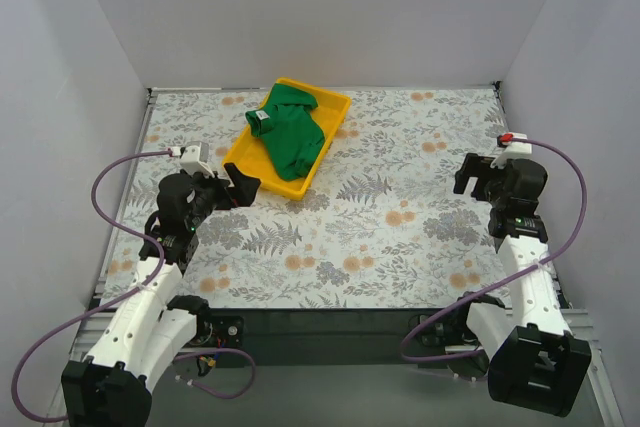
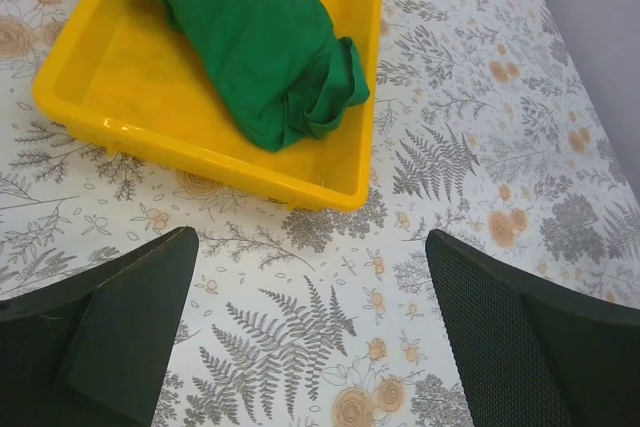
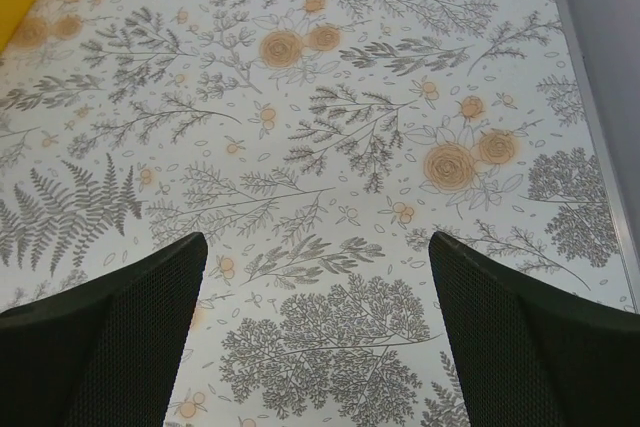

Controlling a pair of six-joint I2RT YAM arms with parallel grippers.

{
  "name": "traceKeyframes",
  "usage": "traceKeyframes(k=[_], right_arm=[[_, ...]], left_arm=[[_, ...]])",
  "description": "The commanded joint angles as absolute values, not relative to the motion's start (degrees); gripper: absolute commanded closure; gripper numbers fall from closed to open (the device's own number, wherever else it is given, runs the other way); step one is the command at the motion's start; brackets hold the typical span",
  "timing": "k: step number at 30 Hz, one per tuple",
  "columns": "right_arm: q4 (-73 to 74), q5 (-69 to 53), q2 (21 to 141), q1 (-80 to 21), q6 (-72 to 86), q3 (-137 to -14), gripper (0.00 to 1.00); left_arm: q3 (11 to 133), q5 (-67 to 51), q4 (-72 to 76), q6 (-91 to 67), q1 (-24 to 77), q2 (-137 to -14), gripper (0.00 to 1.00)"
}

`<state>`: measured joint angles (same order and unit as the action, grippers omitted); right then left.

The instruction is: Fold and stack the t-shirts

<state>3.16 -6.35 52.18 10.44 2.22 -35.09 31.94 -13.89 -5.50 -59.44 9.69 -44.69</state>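
Tray point(image 1: 336, 105) (yellow), green t-shirt point(image 1: 288, 133) bunched inside

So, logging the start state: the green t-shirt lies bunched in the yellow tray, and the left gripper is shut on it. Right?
No. The green t-shirt does lie bunched in the yellow tray, but the left gripper is open and short of the tray, as the left wrist view shows.

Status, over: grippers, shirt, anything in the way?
Left gripper open, empty, short of yellow tray. Right gripper open, empty. Green t-shirt bunched in tray, untouched. Nothing blocking.
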Motion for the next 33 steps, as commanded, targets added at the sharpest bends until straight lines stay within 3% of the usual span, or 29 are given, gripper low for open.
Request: traceKeyframes(k=[1,10,13,19,33], right_arm=[[0.5,-14.2,50.4,10.6,0.6,-35.6,0.01],[0.6,-44.7,49.1,10.5,-20.4,-30.4,0.02],[3.6,-46.7,49.6,10.5,-24.7,-31.0,0.02],[8.3,-51.0,50.4,10.5,-30.7,-32.1,0.02],[11.2,-52.3,53.3,10.5,-32.6,-33.6,0.02]], left_arm=[[32.1,-14.0,-4.8,-63.6,10.0,-45.3,0.02],[37.3,-14.8,-7.9,-77.2,10.0,-54.4,0.05],[39.5,-12.8,-9.0,-79.5,10.1,-58.3,0.07],[48.7,-6.0,-18.7,-86.0,10.7,-73.2,0.22],[69.9,-1.1,-18.3,-75.7,15.7,-100.7,0.23]])
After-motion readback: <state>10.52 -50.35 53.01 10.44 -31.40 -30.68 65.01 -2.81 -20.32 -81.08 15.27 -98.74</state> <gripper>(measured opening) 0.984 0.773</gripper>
